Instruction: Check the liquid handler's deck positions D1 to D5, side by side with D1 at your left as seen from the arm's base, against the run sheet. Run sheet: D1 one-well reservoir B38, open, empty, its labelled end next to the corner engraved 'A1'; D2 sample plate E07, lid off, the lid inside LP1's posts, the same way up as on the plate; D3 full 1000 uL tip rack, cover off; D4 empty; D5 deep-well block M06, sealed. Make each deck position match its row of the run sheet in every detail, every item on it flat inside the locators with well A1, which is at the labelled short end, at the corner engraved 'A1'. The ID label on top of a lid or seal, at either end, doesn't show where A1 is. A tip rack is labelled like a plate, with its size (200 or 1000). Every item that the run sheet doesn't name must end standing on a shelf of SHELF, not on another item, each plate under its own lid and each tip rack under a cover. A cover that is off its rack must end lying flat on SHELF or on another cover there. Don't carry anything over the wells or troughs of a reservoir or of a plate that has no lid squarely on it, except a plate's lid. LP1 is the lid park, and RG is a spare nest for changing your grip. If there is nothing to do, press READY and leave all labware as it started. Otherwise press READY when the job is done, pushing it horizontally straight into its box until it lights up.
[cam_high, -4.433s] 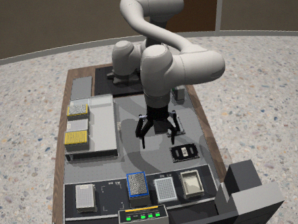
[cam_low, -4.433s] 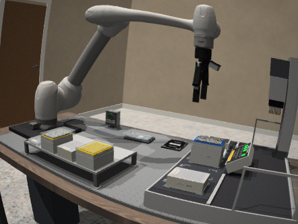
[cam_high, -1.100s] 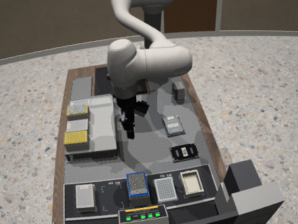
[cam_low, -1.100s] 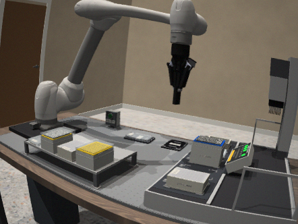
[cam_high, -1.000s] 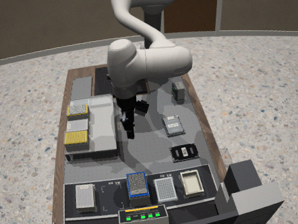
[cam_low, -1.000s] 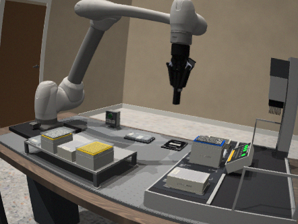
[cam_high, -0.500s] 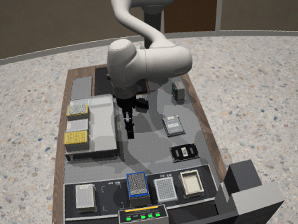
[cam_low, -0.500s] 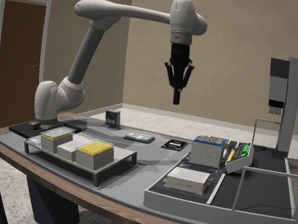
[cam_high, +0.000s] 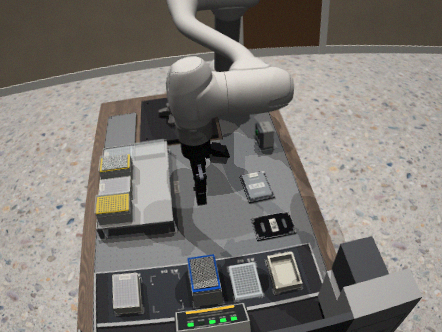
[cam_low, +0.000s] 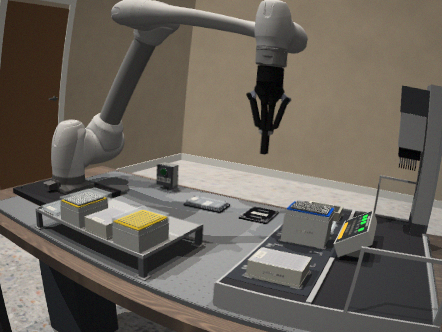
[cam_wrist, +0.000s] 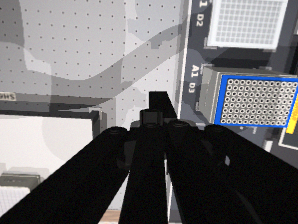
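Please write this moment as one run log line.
gripper: shut, empty | position: high above table, between shelf and deck | blue-rimmed tip rack: uncovered

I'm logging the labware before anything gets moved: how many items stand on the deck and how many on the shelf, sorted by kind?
Deck, blue-rimmed tip rack: 1
Deck, open white well plate: 1
Deck, cream one-well reservoir: 1
Deck, white-topped block: 1
Shelf, yellow-topped racks: 2
Shelf, plain grey box: 1
Total: 7
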